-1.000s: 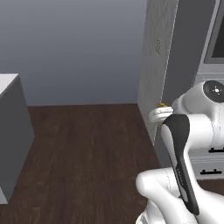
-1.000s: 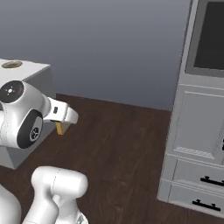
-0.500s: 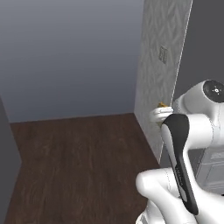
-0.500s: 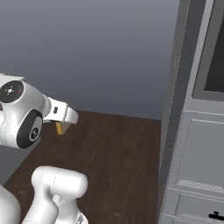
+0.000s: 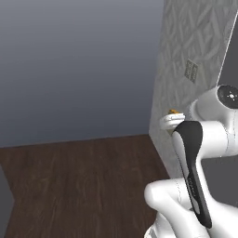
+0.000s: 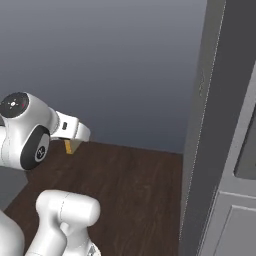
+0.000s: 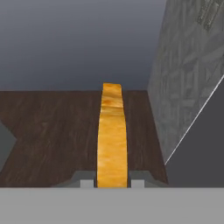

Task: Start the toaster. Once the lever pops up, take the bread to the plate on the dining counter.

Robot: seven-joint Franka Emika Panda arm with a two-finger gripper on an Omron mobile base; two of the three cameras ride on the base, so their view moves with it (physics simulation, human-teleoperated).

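Bread edge-on in the clamp

End effector (image 7: 112,183) clamped on the bread (image 7: 112,140), a thin, crusty golden slice at frame centre, above dark wood-grain floor (image 7: 52,131).

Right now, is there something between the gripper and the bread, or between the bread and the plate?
Nothing stands between them: the gripper is shut on the bread, held edge-on over the wood floor. The plate is not in these views and only the grey side of the dining counter shows, so the way there cannot be judged. A patterned wall stands close on one side.
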